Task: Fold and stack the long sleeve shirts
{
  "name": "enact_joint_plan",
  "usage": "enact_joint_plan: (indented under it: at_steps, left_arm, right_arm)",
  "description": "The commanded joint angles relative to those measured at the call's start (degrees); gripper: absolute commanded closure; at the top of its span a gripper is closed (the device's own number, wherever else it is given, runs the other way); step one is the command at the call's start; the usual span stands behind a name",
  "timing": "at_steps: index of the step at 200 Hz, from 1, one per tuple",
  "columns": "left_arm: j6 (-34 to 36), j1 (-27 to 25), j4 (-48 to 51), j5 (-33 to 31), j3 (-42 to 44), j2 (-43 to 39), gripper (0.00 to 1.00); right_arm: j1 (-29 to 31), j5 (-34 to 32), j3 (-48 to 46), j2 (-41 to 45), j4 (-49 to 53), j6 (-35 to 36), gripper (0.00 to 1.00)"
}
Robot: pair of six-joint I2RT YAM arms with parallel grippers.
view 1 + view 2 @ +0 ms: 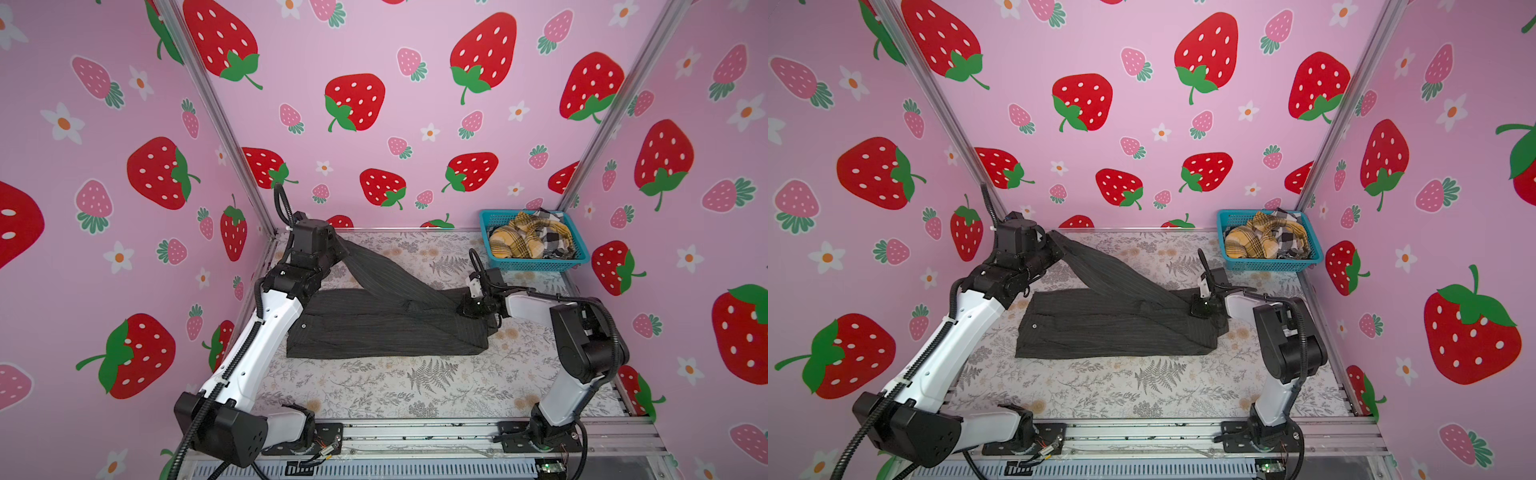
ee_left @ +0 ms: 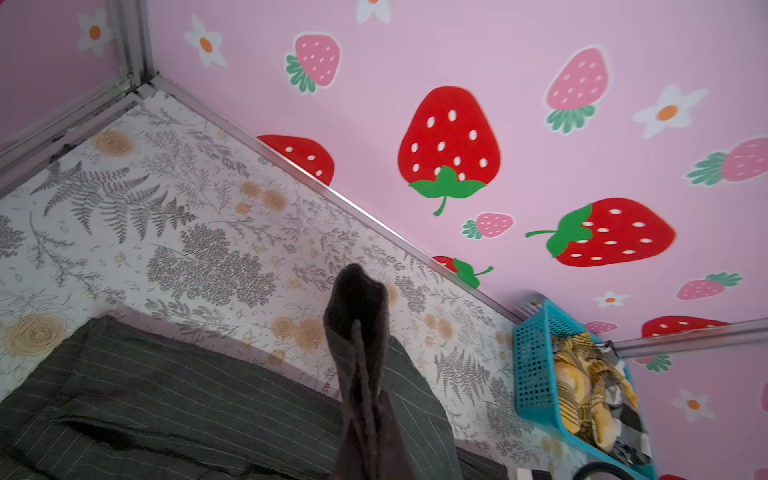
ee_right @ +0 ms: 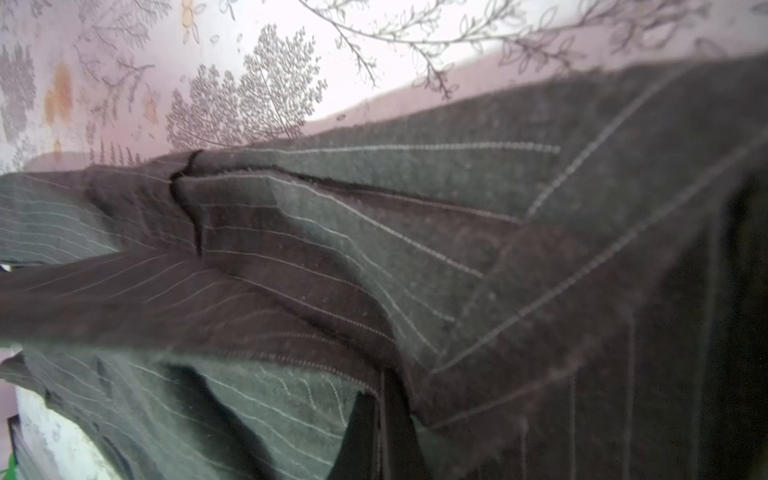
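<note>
In both top views a charcoal shirt (image 1: 374,328) lies on the table (image 1: 415,386), its long axis running left to right. One sleeve (image 1: 386,274) rises taut toward the far left, clamped in the left gripper (image 1: 337,243). Only the left wrist view shows its cuff (image 2: 357,299) poking out. The right gripper (image 1: 467,309), closed, presses on the shirt's right end; whether it pinches cloth is hidden.

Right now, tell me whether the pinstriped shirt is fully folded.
Half folded: the pinstriped shirt lies flat, one sleeve pulled taut upward by the left gripper.
</note>
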State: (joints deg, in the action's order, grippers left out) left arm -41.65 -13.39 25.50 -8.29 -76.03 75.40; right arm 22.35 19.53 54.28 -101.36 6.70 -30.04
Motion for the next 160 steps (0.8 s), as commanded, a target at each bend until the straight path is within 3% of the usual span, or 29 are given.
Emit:
enact_joint_plan:
  at_steps: [1,83,160]
  left_arm:
    - [0.82,3.03,-4.12,3.59,3.45,0.75,1.0]
    - [1.75,12.59,-6.38,4.18,7.12,8.64,1.0]
    - [-0.56,16.36,-5.73,5.48,14.14,11.73,1.0]
  right_arm:
    - [0.42,-2.76,3.08,1.6,2.87,2.01,1.0]
    - [0.41,-5.73,16.42,-6.32,14.83,8.61,1.0]
    - [0.42,-4.09,15.87,-8.81,16.13,11.11,1.0]
